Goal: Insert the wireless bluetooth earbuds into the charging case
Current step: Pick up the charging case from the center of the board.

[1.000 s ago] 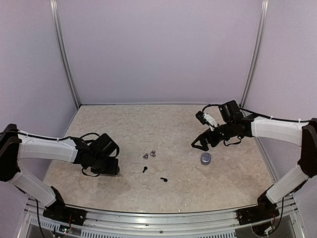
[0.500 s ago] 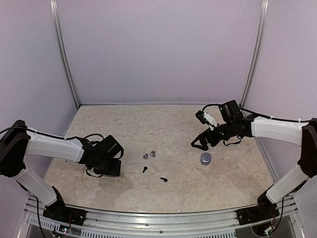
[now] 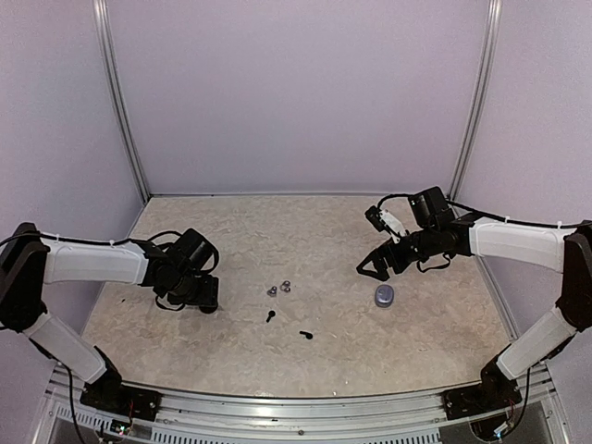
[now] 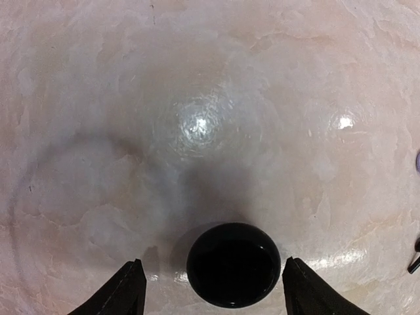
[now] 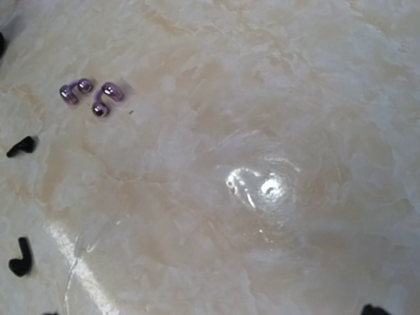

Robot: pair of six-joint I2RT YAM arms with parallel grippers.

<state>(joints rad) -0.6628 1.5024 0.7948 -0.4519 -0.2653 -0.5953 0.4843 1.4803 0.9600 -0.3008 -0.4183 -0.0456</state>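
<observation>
Two fingers (image 4: 128,292) of the left claw (image 4: 212,261) stand wide apart. The black puck (image 4: 233,264), likely a case, sits between them, closer to the right finger. For a sound grip, I'd centre the claw on the puck, then close slowly so it cannot skid on the table (image 4: 197,98). Four earbuds (image 3: 272,290) lie well off to that claw's right: silver pair (image 3: 286,286), black pair (image 3: 270,316). The right claw (image 3: 374,269) hangs spread and empty near the grey puck (image 3: 384,295).

Right of the round black puck (image 4: 233,264), a black stemmed earbud (image 4: 414,262) and a greyish-purple sliver (image 4: 418,161) are cut by the frame edge; the left pincer (image 4: 213,262) runs off below.
</observation>
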